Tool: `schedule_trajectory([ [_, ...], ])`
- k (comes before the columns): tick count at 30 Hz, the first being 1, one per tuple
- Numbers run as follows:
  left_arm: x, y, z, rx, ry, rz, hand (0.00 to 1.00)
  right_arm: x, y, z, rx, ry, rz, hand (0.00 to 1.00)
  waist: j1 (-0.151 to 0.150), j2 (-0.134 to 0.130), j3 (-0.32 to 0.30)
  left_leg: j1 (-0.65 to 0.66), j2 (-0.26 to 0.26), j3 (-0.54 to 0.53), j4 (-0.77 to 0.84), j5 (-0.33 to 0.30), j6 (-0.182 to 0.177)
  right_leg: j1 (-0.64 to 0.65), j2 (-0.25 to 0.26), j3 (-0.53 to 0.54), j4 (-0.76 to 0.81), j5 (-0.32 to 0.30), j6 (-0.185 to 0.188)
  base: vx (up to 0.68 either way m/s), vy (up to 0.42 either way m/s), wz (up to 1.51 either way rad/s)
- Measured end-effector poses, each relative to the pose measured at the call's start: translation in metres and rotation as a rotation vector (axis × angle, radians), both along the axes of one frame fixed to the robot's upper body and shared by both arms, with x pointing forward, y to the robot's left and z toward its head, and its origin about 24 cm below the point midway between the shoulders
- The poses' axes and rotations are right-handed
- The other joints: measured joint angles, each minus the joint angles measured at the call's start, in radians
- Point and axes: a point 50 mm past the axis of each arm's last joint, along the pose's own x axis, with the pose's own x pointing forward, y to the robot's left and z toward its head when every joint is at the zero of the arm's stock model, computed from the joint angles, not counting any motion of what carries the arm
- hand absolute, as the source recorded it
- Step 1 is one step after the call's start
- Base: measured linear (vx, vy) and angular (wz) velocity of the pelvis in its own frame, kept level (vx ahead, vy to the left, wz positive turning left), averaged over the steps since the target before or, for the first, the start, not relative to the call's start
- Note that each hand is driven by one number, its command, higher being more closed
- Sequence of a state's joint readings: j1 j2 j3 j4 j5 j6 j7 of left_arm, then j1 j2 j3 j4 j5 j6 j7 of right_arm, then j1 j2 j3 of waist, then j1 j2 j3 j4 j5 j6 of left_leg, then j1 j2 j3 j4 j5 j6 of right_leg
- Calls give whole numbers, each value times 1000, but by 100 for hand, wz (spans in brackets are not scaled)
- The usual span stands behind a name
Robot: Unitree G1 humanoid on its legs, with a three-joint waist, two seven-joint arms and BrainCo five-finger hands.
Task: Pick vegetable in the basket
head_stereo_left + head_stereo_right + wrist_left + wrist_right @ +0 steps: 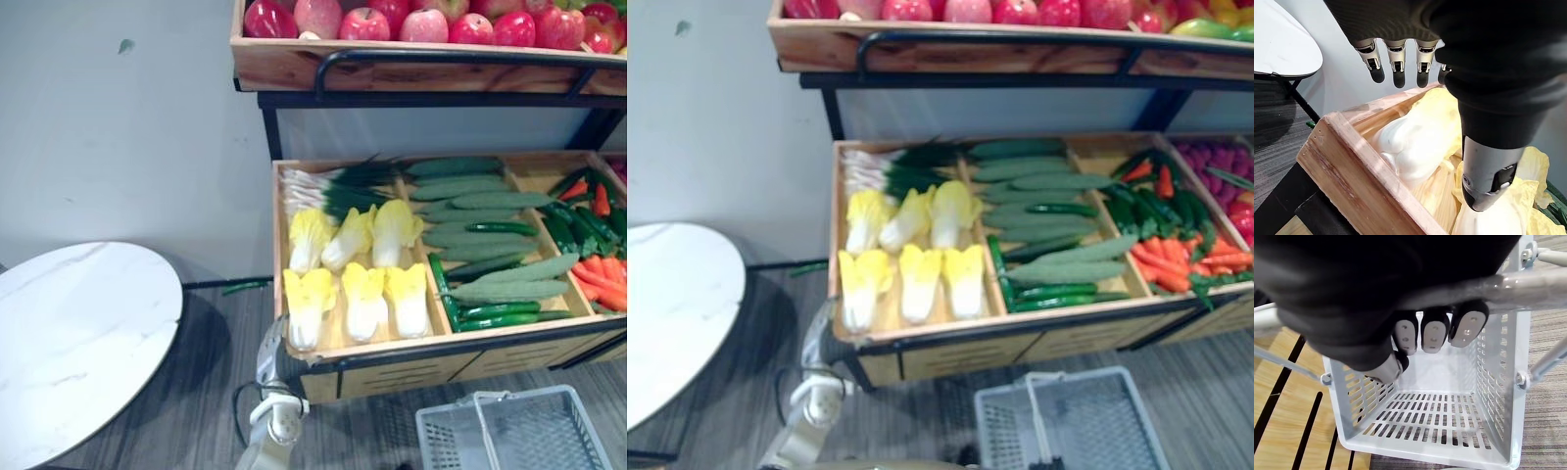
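Wooden crate [392, 354] on the lower tier of a produce stand, divided into compartments. Left compartment: six yellow-white cabbages [364, 299] in two rows of three, with green onions [333, 186] laid across behind them. Middle compartment: cucumbers [480, 225], piled lengthwise. Right compartment: green peppers [578, 220] and carrots [602, 274]. The upper tier carries red apples [421, 22]. The left hand [1449, 54] is positioned just outside the crate's front left corner, in front of the cabbage [1410, 142] lying nearest that corner. Its fingers [1397, 63] are straight and side by side, with the thumb extended apart from them, and nothing is held. The fingertips show against the wall behind, apart from the cabbage; whether the thumb touches a cabbage cannot be determined. All the vegetables noted lie in the crate. The right hand [1415, 308] is closed, its fingers curled round the metal handle [1528, 284] of a grey plastic basket [1498, 382], whose slotted walls and bottom show below the hand. The basket is in front of the crate, toward its right end, over a grey wood-grain floor [362, 431]. Whether it rests on the floor or hangs from the hand cannot be determined. A white marbled round table [78, 333] stands to the left of the stand, apart from the crate.
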State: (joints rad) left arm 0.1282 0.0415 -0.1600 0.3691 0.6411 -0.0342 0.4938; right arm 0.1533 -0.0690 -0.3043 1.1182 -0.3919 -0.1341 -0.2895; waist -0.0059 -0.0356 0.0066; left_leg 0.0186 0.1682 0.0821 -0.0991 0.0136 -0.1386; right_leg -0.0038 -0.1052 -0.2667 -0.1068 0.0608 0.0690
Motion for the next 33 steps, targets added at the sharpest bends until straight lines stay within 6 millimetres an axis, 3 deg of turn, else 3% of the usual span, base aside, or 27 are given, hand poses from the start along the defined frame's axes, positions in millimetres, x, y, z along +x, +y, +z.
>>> schedule_trajectory([
  [19, -5, 0, -12, 12, 59, -11, 0, 5, -1, 1, -10, -11, -1, 100, -18, 7, -5, 4, 3, 21, 5, -3, -3, -13, 7, 36, 0, 4, -6, 2, -3, -3],
  [26, -6, 1, -17, 21, 77, -5, 0, 5, -6, 2, -25, -9, 2, 100, -19, 26, -16, 3, 5, 39, 5, -6, -6, -27, 10, 55, 0, 4, -6, 1, -7, -8],
  [33, -3, 2, -16, 24, 72, 3, 0, 6, -8, 2, -29, -1, 12, 100, -20, 27, -17, 2, 5, 40, 5, -9, -6, -29, 10, 56, 0, 1, -1, 1, -1, -1],
])
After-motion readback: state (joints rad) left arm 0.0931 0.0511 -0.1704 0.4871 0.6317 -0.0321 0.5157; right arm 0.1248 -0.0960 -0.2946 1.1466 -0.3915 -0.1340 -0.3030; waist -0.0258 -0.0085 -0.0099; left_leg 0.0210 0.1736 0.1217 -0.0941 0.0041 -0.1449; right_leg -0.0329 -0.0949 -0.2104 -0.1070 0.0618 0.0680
